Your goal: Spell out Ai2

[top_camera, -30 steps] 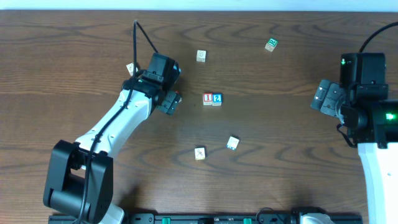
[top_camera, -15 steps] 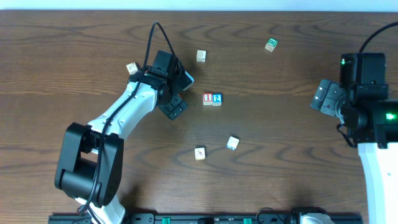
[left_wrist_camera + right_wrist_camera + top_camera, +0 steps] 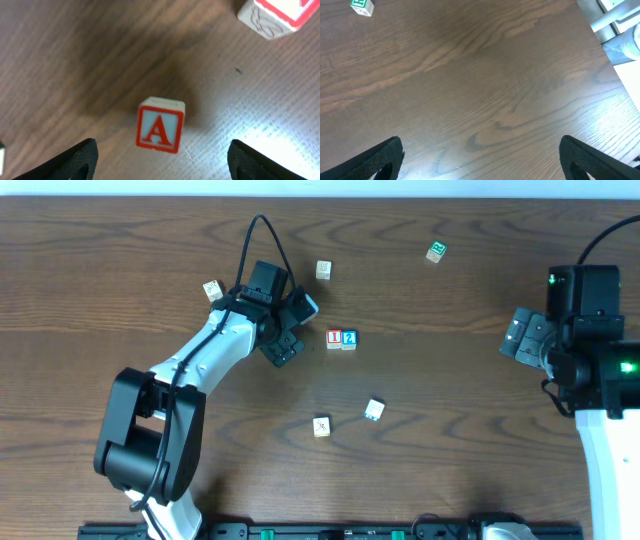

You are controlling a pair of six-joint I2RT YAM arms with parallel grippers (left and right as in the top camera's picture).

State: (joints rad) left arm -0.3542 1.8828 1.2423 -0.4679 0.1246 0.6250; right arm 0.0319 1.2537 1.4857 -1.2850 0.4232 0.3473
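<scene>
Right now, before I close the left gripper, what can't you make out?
Overhead: the A block is hidden under the left gripper; only the left wrist shows it.
Left wrist: the red-edged block is cut off by the top edge; character unreadable.
Overhead: faces of the pale blocks are too small to read.
Right wrist: the green block is cut by the top edge.
</scene>
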